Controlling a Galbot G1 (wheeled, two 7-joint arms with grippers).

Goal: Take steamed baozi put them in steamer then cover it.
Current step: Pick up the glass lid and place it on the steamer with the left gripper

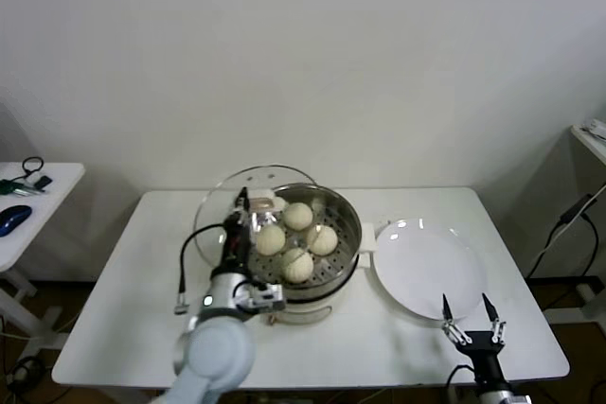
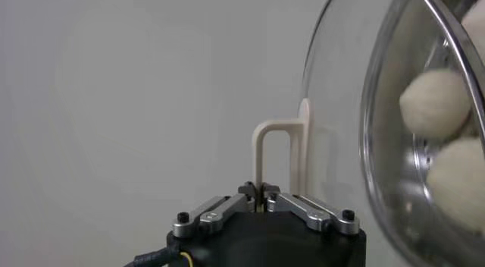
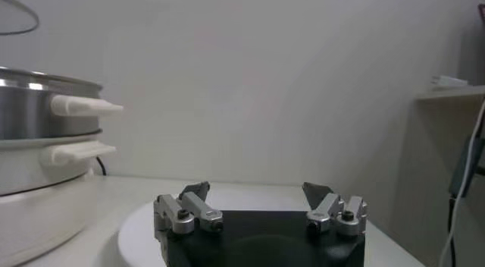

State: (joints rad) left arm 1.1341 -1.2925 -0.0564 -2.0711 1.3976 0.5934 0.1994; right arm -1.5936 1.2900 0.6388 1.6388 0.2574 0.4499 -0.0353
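On white table (image 1: 123, 309): left tool (image 1: 242, 203) pinching tilted cover (image 1: 220, 217) handle beside steamer (image 1: 343, 257), four baozi (image 1: 297, 217) inside; right tool (image 1: 469, 311) spread, lower right.

White counter (image 1: 133, 262) spans the middle of the head view, set against a plain pale wall (image 1: 303, 54). A flat white plate (image 1: 421, 262) lies on its right portion, bare. A second white side table (image 1: 43, 198) stands off to the left, well apart, carrying a blue object (image 1: 11, 219) and a dark cable loop (image 1: 34, 166); at the far right edge, a shelf corner (image 1: 592, 134) with a black cable (image 1: 568, 219) hanging below it.
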